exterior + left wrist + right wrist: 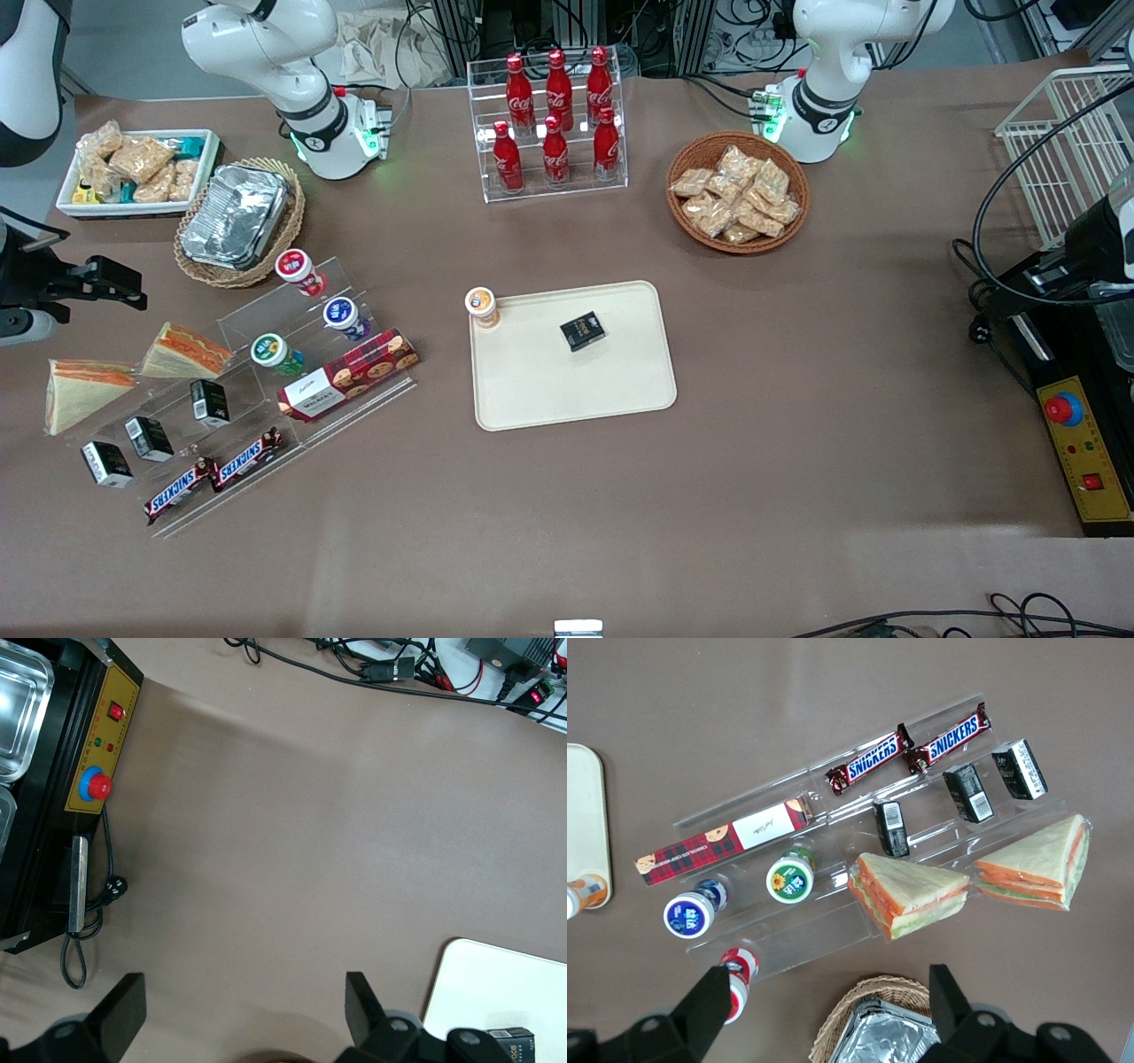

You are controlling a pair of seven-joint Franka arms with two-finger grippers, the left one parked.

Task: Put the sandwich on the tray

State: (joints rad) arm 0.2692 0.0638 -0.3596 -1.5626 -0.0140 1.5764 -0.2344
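Observation:
The sandwich [81,390] [1041,864], a wrapped white-bread wedge with red-orange and green filling along its edge, lies on the table at the working arm's end, beside the acrylic stand. Its twin wedge [186,350] [908,895] shows an orange-striped face. The cream tray [576,390] [585,815] [496,983] lies mid-table, with an orange-lidded cup [481,307] at its corner and a small black box [582,330] on it. My gripper [120,285] [830,1010] hangs open and holds nothing, high over the table and apart from both wedges.
The stepped acrylic stand [266,390] holds small cups, a plaid biscuit box, black boxes and Snickers bars. A foil tray in a wicker basket [235,217] and a white bin of snacks [133,168] stand farther back. A cola rack [554,124] and a snack basket [738,190] are toward the back of the table.

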